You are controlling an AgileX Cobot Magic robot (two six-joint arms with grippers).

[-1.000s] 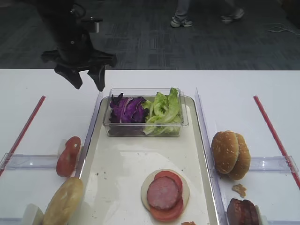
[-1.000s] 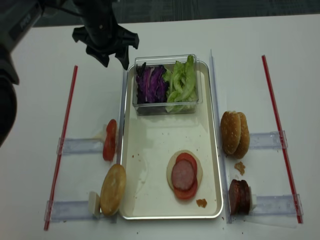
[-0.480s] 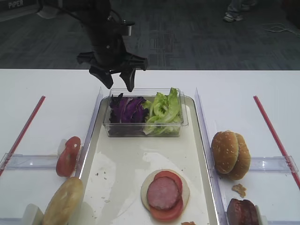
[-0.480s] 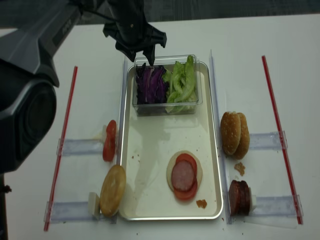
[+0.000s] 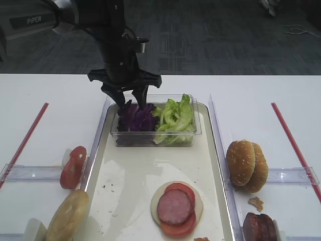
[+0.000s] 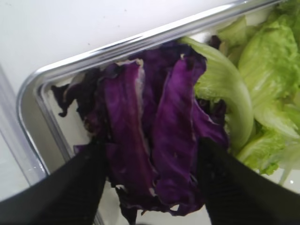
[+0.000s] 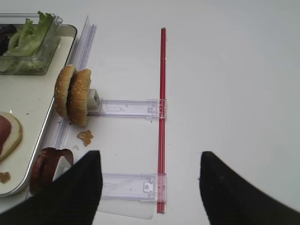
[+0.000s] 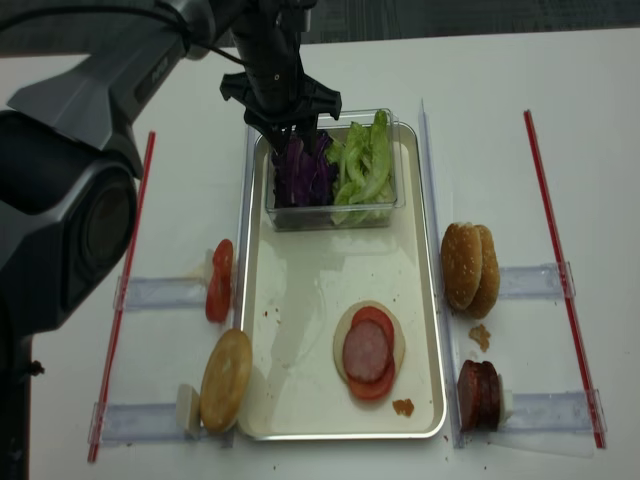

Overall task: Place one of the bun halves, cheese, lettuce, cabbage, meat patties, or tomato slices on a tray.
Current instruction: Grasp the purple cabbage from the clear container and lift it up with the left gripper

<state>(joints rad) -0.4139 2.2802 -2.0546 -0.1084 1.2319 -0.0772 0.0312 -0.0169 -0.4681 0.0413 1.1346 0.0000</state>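
Swinging in from the tabletop's far left, the left hand [image 5: 129, 98] now hangs over the clear tub [image 5: 195, 131], fingers apart on either side of the cabbage [image 6: 154, 140], not clamped. Lettuce [image 5: 174, 119] lies beside it. The tub sits at the tray's [image 5: 130, 175] far end. The right hand [image 7: 147, 187] stands open.

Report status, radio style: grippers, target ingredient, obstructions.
Left gripper open, fingers straddling purple cabbage strips in clear plastic tub. Right gripper open over bare table, idle. Green frilly lettuce crowds the cabbage; tub walls close.
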